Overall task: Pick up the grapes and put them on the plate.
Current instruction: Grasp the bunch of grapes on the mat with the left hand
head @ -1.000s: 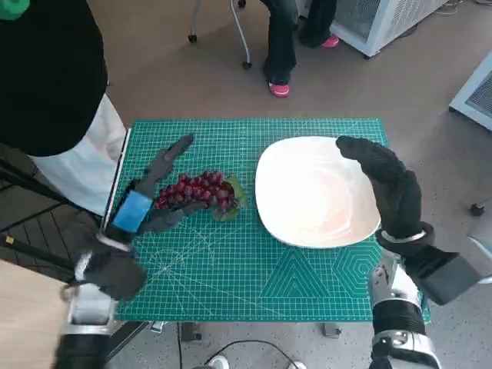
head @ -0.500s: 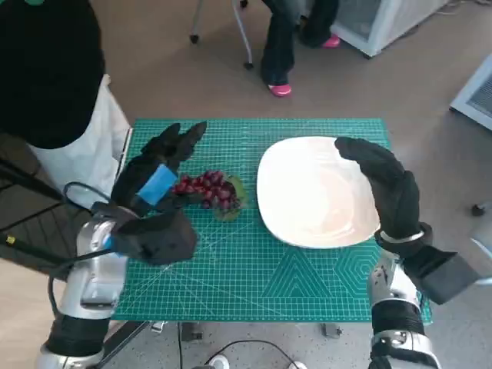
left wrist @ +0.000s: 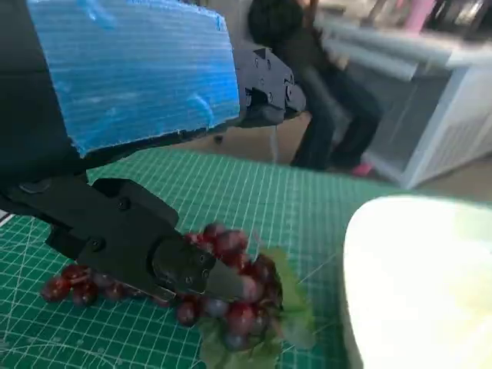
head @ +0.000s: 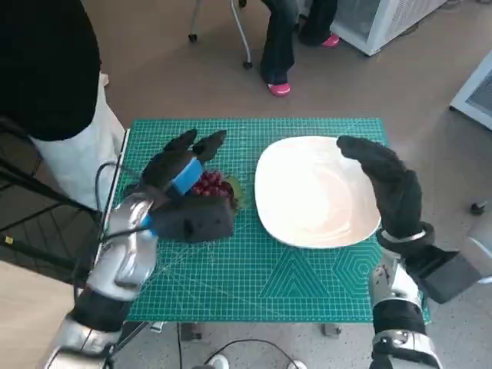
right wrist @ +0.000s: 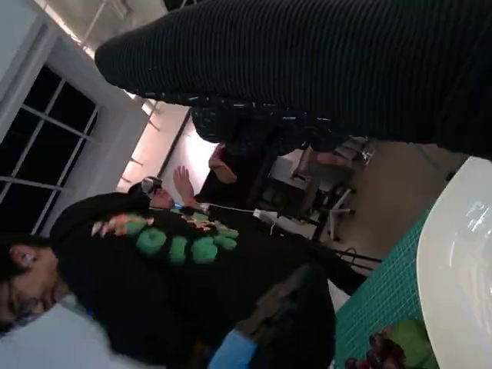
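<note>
One bunch of grapes (head: 214, 187), one plate (head: 314, 192), two hands over one green mat (head: 231, 269).

Left of centre: left hand (head: 181, 175) spread wide above the grapes, gripping nothing. Right of centre: right hand (head: 388, 184) at the plate's right rim, fingers loosely apart, empty.

The grapes (head: 214, 187) are dark red with a green leaf under them. The plate (head: 315, 192) is plain white. The worktop (head: 254, 269) carries a teal-green mat printed with a fine pale grid. The left hand (head: 184, 196) is black with bright blue tape across its back; the right hand (head: 388, 184) wears a black knitted glove. The floor (head: 169, 69) at twelve o'clock is brown, with pink shoes (head: 279, 89) on it.
</note>
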{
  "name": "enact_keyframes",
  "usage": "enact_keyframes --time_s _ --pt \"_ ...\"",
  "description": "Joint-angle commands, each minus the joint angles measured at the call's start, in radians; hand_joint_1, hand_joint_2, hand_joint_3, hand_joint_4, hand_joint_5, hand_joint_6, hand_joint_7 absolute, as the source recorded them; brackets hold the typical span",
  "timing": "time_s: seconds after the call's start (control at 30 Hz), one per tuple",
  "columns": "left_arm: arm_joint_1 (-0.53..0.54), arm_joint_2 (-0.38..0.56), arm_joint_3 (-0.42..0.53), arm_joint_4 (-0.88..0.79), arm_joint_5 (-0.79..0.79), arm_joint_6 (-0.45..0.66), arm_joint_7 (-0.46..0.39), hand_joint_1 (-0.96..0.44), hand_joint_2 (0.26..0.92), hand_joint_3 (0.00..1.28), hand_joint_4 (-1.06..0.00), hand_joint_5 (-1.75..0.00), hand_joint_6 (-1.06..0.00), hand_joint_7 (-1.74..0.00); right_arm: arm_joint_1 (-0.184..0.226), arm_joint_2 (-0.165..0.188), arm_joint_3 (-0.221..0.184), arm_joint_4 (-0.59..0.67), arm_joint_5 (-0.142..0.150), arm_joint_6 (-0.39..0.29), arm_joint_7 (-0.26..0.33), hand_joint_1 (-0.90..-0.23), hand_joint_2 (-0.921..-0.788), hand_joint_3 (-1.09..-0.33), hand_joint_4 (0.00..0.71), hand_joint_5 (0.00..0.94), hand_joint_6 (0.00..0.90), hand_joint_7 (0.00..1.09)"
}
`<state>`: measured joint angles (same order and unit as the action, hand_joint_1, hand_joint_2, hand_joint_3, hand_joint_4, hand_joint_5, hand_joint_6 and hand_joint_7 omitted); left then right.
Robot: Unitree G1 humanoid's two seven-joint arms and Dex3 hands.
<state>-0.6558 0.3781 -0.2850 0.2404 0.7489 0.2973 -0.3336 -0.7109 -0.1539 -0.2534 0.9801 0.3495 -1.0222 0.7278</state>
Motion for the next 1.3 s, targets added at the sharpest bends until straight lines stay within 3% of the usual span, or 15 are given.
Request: enact_keyframes --time_s 0.03,0.47,0.73,1.3 --pt "-0.072 -0.018 -0.042 0.104 0.01 0.026 -0.011 -0.39 0.766 0.0 -0.09 0.0 -0.26 0.0 0.013 -0.002 0.0 0.008 -0.005 0.008 -0.008 -0.475 -0.921 -0.525 0.364 0.002 0.335 0.0" --pt "-0.218 -0.058 -0.112 0.43 -0.007 0.025 0.028 -0.39 0.769 0.0 -0.08 0.0 -0.23 0.0 0.016 -0.008 -0.001 0.008 -0.009 -0.001 -0.013 -0.474 -0.921 -0.523 0.365 0.001 0.336 0.0" --pt "-0.245 -0.064 -0.125 0.495 -0.018 0.015 0.052 -0.4 0.769 0.0 -0.08 0.0 -0.23 0.0 0.016 -0.01 -0.002 0.01 -0.008 -0.001 -0.012 -0.473 -0.921 -0.523 0.365 0.001 0.336 0.0" --pt "-0.361 -0.118 -0.155 0.879 -0.044 -0.052 0.171 -0.4 0.771 0.0 -0.06 0.0 -0.22 0.0 0.02 -0.021 0.004 0.009 -0.023 -0.006 -0.033 -0.491 -0.921 -0.522 0.365 0.0 0.337 0.0"
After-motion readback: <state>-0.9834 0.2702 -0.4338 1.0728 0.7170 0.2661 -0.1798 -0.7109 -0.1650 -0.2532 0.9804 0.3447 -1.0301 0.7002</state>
